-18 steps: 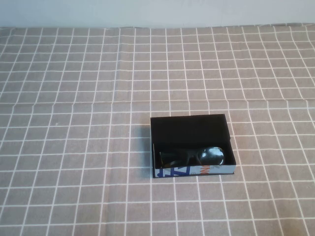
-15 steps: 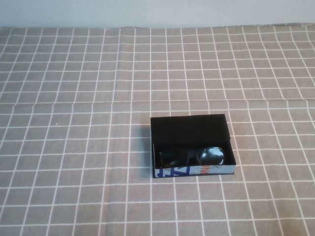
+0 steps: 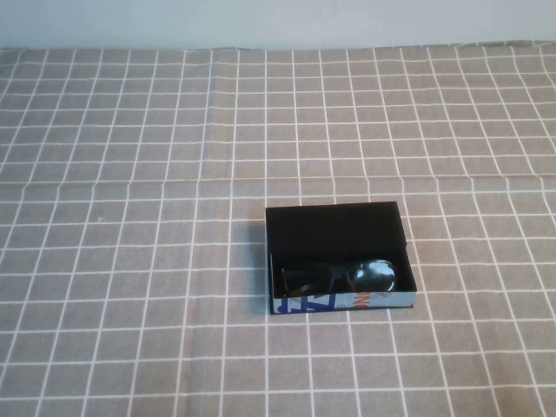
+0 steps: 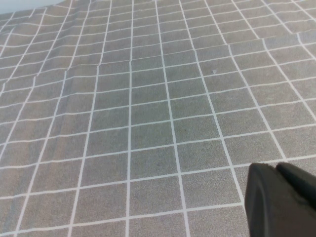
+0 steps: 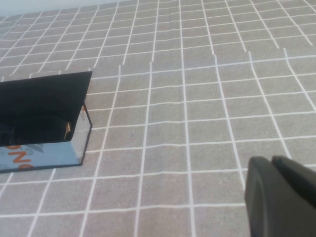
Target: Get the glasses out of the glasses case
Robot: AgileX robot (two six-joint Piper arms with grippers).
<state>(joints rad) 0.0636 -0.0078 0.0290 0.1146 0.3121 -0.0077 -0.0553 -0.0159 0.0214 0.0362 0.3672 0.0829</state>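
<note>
The glasses case (image 3: pixel 334 228) lies open on the checked cloth, right of centre in the high view, its light front edge printed in blue and orange facing me. The black glasses (image 3: pixel 340 278) lie inside along the front edge. Neither arm shows in the high view. The right wrist view shows the case (image 5: pixel 39 155) with the dark glasses (image 5: pixel 29 132) inside it, and my right gripper (image 5: pixel 270 160) shut and empty, well apart from the case. My left gripper (image 4: pixel 274 167) is shut and empty over bare cloth, and the case is out of its view.
A grey cloth (image 3: pixel 130 261) with a white grid covers the whole table. A fold line (image 3: pixel 174 181) crosses it behind the case. A pale wall (image 3: pixel 278 22) runs along the far edge.
</note>
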